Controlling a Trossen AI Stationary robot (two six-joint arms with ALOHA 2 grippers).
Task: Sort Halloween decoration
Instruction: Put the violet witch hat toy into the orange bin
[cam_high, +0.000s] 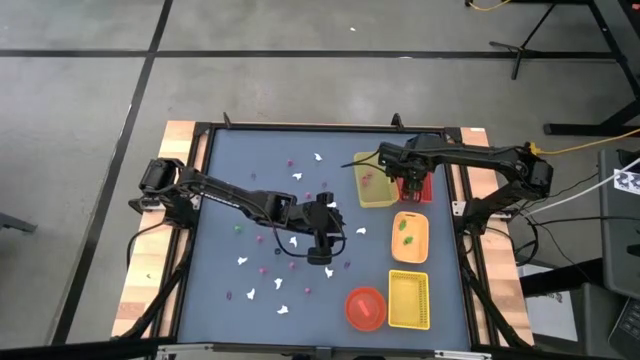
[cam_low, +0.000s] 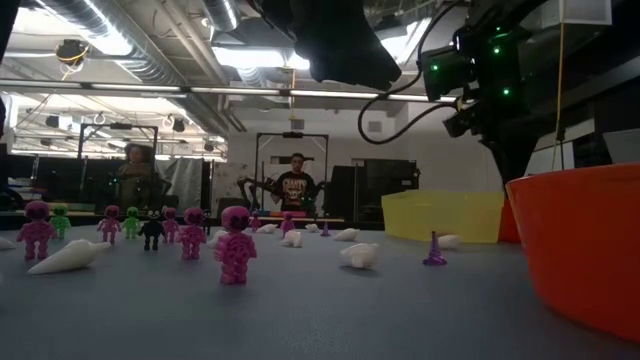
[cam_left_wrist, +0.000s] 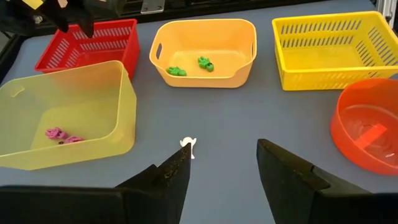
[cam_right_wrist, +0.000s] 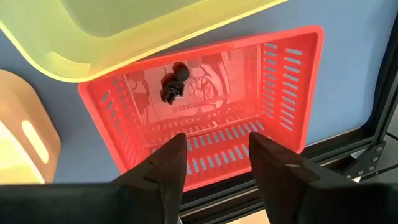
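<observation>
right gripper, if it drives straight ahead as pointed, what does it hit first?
Most likely the slotted floor of the red basket. The right gripper hangs open over it, aimed just short of the small dark piece lying inside. Depth is hard to judge.

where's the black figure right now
The black figure lies inside the red basket, directly under the open right gripper, at the table's far right beside the translucent yellow bin.

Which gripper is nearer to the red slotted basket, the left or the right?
The right. The right gripper hangs open directly over the red slotted basket, where a dark figure lies. The left gripper is over the table's middle, far from it.
</observation>
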